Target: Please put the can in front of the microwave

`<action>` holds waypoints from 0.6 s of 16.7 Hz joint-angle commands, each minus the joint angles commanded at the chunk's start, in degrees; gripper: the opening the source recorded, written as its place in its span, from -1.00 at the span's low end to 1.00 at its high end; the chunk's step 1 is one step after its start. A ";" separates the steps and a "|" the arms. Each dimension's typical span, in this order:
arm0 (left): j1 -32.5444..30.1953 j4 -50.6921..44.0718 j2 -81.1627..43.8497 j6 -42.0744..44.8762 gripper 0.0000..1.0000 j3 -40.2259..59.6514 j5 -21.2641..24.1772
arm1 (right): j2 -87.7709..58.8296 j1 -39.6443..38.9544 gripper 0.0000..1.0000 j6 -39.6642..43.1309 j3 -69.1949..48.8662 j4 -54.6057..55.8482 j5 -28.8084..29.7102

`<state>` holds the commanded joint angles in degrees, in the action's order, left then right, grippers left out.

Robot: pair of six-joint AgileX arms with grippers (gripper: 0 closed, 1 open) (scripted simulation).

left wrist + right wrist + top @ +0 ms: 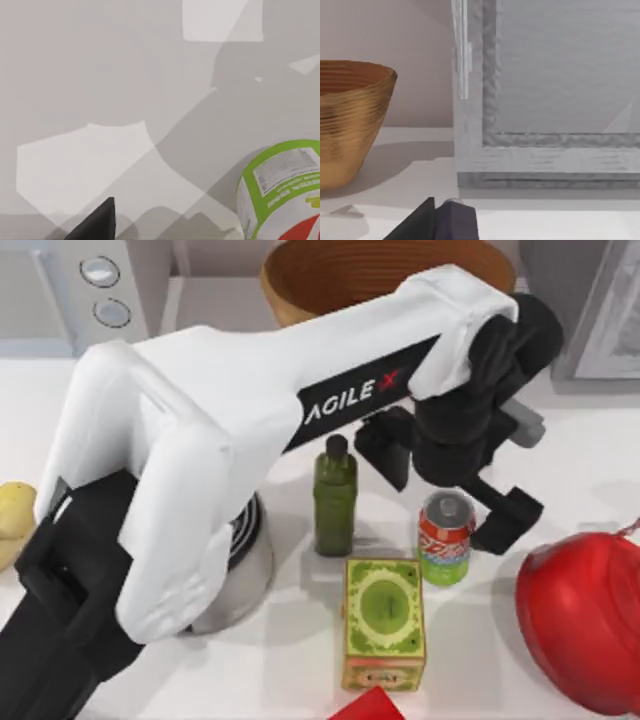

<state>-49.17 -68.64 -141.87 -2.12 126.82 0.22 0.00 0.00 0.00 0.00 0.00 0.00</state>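
Note:
The can (445, 538), red above and green below with a silver top, stands upright right of the table's middle. Over and just behind it hangs my left gripper (448, 483), open, one black finger on each side of the can's line and neither touching it. In the left wrist view the can (282, 192) sits off to one side, with one dark fingertip (97, 222) at the picture's edge. At the table's back left stands the light microwave (90, 290) with two round dials. My right gripper (480, 235) is parked, open, facing the back of the table.
A dark green bottle (335, 498) stands just left of the can, and a green-and-gold tin (382, 622) lies in front of it. A red round object (585, 615) sits at the right, a wooden bowl (385, 270) and a darker grey appliance (590, 310) at the back.

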 joint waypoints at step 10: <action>-3.03 1.52 2.90 -3.17 0.70 -5.10 -0.35 | 0.00 0.00 1.00 0.00 0.00 0.00 0.00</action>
<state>-52.20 -67.12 -138.97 -5.29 121.72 -0.13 0.00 0.00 0.00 0.00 0.00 0.00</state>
